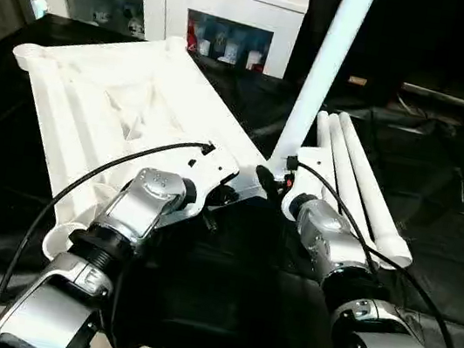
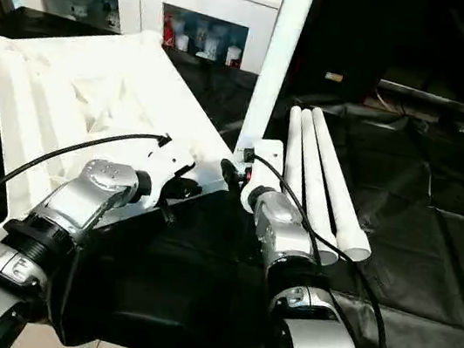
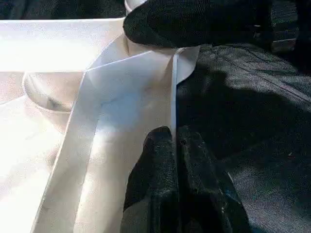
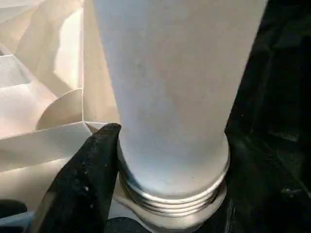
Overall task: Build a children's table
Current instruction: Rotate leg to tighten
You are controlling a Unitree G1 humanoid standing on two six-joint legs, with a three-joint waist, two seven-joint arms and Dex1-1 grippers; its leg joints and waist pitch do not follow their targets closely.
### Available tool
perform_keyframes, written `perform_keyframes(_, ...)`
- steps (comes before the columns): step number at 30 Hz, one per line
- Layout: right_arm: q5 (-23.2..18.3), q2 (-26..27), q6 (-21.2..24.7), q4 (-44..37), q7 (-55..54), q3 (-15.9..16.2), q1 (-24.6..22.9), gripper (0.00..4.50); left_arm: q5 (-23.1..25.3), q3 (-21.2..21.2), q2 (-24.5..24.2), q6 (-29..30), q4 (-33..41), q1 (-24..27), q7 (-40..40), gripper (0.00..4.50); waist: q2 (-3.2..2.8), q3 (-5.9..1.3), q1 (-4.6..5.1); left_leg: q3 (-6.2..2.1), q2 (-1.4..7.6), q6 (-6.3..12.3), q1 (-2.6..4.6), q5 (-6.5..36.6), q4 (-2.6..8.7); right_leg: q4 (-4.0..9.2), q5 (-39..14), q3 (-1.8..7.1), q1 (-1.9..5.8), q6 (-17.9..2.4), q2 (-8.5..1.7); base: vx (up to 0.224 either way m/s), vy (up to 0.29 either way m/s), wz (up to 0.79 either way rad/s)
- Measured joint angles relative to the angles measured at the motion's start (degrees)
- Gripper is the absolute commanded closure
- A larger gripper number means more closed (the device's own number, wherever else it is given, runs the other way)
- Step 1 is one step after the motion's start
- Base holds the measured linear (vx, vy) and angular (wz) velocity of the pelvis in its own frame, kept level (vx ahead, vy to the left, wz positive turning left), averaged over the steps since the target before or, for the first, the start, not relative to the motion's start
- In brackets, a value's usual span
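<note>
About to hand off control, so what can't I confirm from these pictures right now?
- Upright leg: its top is cut off by the upper edge in both eye views.
- Its threaded base: how far it sits in the corner socket is hidden by the right hand.
- Tabletop: the near corner is hidden behind the left forearm.

Home: glass-door cabinet of trinkets
</note>
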State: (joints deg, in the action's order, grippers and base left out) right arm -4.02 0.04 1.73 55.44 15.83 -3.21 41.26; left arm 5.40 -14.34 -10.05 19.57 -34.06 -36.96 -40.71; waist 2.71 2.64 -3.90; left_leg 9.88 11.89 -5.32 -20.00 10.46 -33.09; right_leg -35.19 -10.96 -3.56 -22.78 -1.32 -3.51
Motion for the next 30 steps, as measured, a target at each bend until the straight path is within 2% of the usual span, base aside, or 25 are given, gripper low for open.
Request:
perform_keyframes(6,1.6,-3.2,-1.3,-0.2,8.8,3.8,-0.4,0.95,-0.8,0.0,-3.2,-1.6,1.1,0.8,-3.7,4.50,0.05,0.04,0.46,-0.04,0.03,0.00,-0.08,0.0,0.13,-0.01,0.0,-0.05,-0.07,0.1,0.05,0.000,0.000,0.00)
perform_keyframes(9,1.9,-7.0,-1.9,-1.8,16.9,5.9,-1.7,0.95,-1.7,0.1,-6.3,-3.2,1.9,1.6,-7.7,4.50,0.06,0.07,0.50,-0.06,0.06,0.00,-0.10,0.0,0.15,0.00,0.0,-0.08,-0.14,0.0,0.08,0.000,0.000,0.00)
perform_keyframes(16,1.2,-11.9,-1.8,-6.1,32.5,8.3,-3.1,0.95,-3.9,-0.4,-11.4,-6.1,5.4,3.9,-18.5,4.50,0.08,0.09,0.47,-0.01,0.06,0.10,-0.33,0.1,0.13,0.14,-0.1,-0.08,-0.33,-0.1,0.07,0.000,0.000,0.00)
perform_keyframes(21,0.3,-12.9,-1.1,-7.0,36.7,8.8,-3.3,0.95,-4.5,-0.7,-12.5,-6.9,6.3,4.6,-20.6,4.50,0.07,0.14,0.43,0.00,0.08,0.12,-0.36,0.1,0.14,0.11,-0.2,-0.11,-0.38,-0.2,0.07,0.000,0.000,0.00)
perform_keyframes(22,0.1,-13.1,-0.9,-7.1,37.3,8.8,-3.3,1.20,-4.6,-0.7,-12.6,-7.0,6.3,4.7,-20.7,4.50,0.07,0.14,0.42,0.00,0.08,0.11,-0.35,0.1,0.14,0.09,-0.2,-0.11,-0.38,-0.2,0.07,0.000,0.000,0.00)
perform_keyframes(30,-0.3,-13.2,0.4,-8.8,38.9,8.9,-4.2,1.73,-4.6,-0.6,-12.7,-7.1,6.3,4.8,-21.5,4.50,0.07,0.14,0.37,-0.01,0.08,0.09,-0.32,0.1,0.12,0.04,-0.2,-0.11,-0.37,-0.2,0.07,0.000,0.000,0.00)
